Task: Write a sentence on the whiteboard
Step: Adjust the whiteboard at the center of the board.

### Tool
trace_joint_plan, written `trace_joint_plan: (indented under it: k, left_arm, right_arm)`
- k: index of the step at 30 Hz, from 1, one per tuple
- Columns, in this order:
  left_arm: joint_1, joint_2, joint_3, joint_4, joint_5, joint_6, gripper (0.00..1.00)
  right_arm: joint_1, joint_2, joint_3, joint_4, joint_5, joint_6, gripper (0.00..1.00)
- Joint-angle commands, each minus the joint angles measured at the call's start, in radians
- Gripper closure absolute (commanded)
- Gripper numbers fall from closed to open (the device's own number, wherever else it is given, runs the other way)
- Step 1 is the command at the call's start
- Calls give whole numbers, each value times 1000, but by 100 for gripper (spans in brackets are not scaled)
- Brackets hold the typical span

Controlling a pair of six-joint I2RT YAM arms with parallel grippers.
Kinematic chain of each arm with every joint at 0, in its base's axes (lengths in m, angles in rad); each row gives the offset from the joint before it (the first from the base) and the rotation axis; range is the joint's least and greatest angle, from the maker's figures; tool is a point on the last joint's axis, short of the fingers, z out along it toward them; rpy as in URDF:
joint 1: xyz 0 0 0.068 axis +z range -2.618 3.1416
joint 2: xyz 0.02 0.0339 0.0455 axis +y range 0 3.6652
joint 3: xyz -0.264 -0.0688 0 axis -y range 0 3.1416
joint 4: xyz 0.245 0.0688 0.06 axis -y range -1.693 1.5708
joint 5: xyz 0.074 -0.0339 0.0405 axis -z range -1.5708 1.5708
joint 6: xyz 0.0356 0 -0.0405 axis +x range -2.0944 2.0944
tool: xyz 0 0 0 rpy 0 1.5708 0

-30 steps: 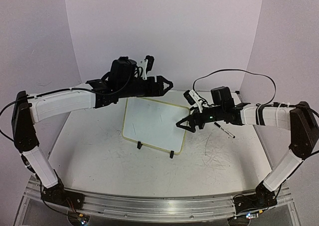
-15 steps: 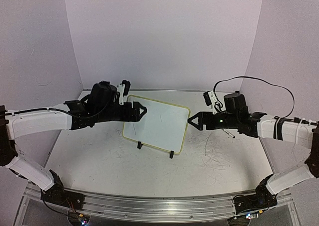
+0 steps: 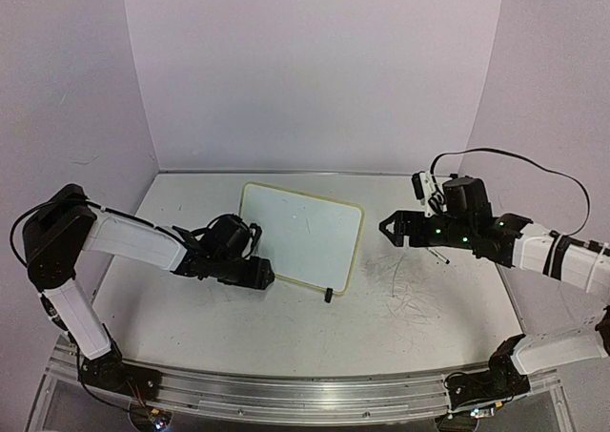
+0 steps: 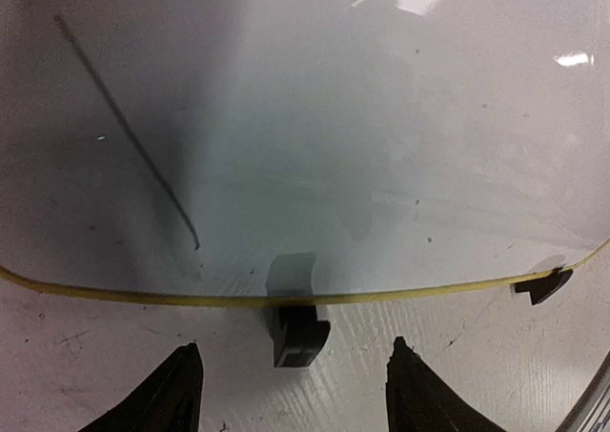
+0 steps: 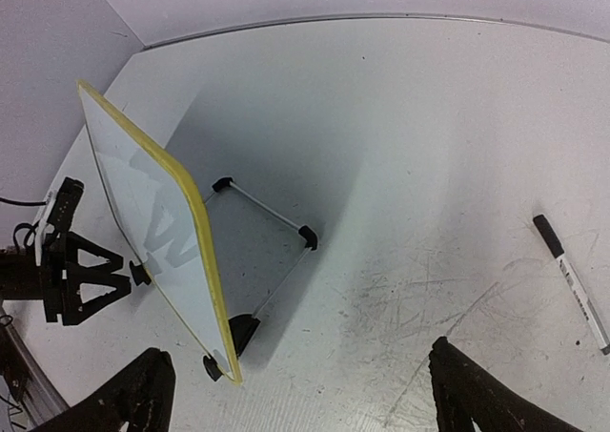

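Observation:
The whiteboard [image 3: 303,234] stands tilted on the table, white with a pale yellow rim. Its face carries only a few faint marks and one thin dark stroke [image 4: 133,136]; no lettered sentence shows. My left gripper [image 3: 268,277] is low on the table at the board's front left foot [image 4: 297,333], open, its fingertips on either side of the foot and short of it [image 4: 294,375]. My right gripper [image 3: 385,232] is open and empty, hovering to the right of the board's right edge [image 5: 300,380]. A black-capped white marker [image 5: 570,281] lies on the table under the right arm.
The board's wire stand [image 5: 270,213] props it from behind. Its right foot [image 3: 328,296] sits near the table's middle. Grey scribble marks [image 3: 412,294] cover the table right of the board. White walls enclose the back and sides.
My left arm has swung down from above the board's top left to table level at the front left foot. My right gripper has drawn back to the right, away from the board's edge.

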Motion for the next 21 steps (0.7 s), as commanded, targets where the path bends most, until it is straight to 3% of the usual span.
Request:
trace_joint_plan:
  k: [1, 13, 17, 21]
  left_arm:
    - [-14, 73, 94, 87, 50, 26, 34]
    - [-163, 250, 266, 110, 56, -58, 48]
    - [-208, 305, 329, 140, 85, -109, 46]
    - [-238, 349, 418, 143, 108, -105, 35]
  right_arm:
    - [2, -53, 27, -6, 29, -9, 6]
    - [2, -105, 18, -49, 111, -6, 3]
    - [6, -59, 22, -87, 112, 21, 3]
    - [48, 30, 20, -110, 140, 30, 4]
